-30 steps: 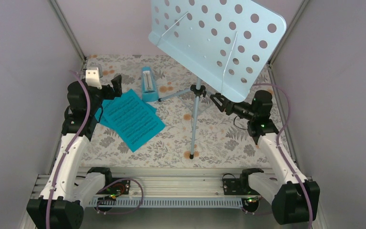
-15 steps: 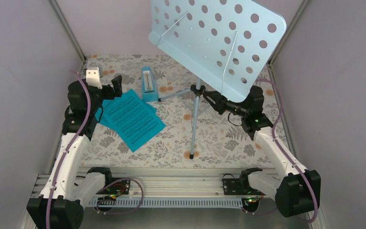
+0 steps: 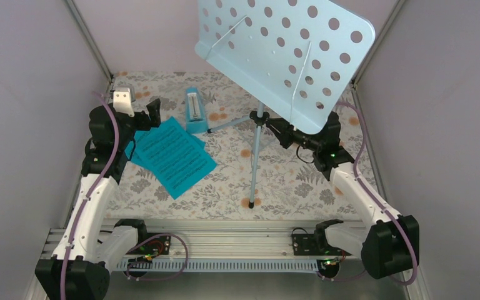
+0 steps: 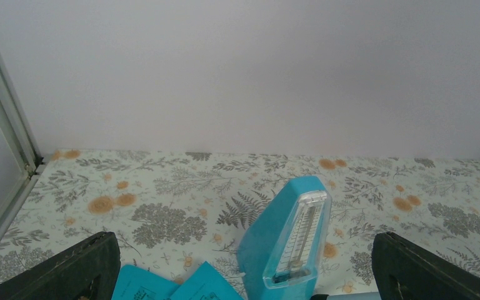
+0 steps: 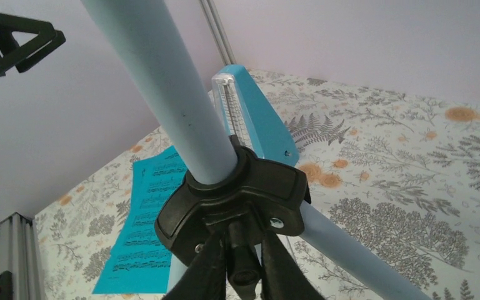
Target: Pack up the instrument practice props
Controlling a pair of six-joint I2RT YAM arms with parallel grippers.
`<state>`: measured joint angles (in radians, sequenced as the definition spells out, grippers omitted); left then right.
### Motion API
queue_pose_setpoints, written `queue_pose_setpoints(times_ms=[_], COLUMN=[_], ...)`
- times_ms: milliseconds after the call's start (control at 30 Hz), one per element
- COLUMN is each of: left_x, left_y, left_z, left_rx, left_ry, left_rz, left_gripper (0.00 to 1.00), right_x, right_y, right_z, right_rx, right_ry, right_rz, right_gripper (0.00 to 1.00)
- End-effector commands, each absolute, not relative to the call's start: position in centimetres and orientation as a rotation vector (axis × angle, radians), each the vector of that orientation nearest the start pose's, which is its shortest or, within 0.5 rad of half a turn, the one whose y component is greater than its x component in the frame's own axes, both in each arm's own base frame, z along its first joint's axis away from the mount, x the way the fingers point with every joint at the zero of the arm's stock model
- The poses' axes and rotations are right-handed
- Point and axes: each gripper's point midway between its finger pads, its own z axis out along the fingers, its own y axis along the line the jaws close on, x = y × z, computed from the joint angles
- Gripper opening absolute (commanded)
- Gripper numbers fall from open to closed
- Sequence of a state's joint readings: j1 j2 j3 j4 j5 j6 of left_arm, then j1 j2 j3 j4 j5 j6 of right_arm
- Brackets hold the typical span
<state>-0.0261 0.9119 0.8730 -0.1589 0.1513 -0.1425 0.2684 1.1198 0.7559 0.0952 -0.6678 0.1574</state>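
The light blue music stand [image 3: 281, 50] stands upright mid-table on its tripod, whose black hub [image 3: 259, 117] sits low on the pole. My right gripper [image 3: 274, 128] reaches in from the right. In the right wrist view its fingers [image 5: 274, 259] are shut on the black knob [image 5: 245, 262] under the hub [image 5: 237, 194]. The teal sheet-music pages [image 3: 172, 156] lie flat left of the stand. The small blue metronome [image 3: 193, 109] stands upright behind them. My left gripper [image 3: 150, 112] is wide open and empty over the pages' far corner, facing the metronome [image 4: 287, 244].
Floral cloth [image 3: 287, 181] covers the table floor. Plain walls with metal corner posts [image 3: 90, 44] close in on the left, back and right. A tripod leg [image 3: 253, 169] reaches toward the near edge; another [image 3: 228, 125] runs toward the metronome.
My right gripper has moved left from beside the stand's desk edge to the tripod hub and closed around its knob. The left arm, pages and metronome have not moved.
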Motion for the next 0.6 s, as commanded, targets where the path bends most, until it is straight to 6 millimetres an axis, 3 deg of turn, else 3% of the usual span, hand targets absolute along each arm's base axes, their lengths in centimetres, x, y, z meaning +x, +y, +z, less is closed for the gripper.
queue_pose_setpoints(times_ms=[0, 133, 400, 567], left_x=[34.4, 34.3, 34.4, 34.4], left_y=[-3.7, -3.7, -3.8, -3.9], left_z=[33.3, 33.4, 33.3, 33.4], left_rx=[0.016, 0.016, 0.019, 0.02], left_ry=[1.757, 1.754, 1.757, 1.755], left_rz=[-0.269, -0.271, -0.28, -0.283], left_gripper=[1.0, 1.0, 1.0, 1.0], right_x=[32.1, 32.3, 32.8, 33.4], right_y=[20.3, 20.2, 18.1, 17.5], right_z=[27.7, 27.2, 27.9, 27.6], right_rx=[-0.639, -0.673, -0.701, -0.742], right_ry=[1.734, 1.715, 1.567, 1.54], right_rz=[0.852, 0.768, 0.438, 0.322], right_gripper=[0.09, 0.04, 0.04, 0.04])
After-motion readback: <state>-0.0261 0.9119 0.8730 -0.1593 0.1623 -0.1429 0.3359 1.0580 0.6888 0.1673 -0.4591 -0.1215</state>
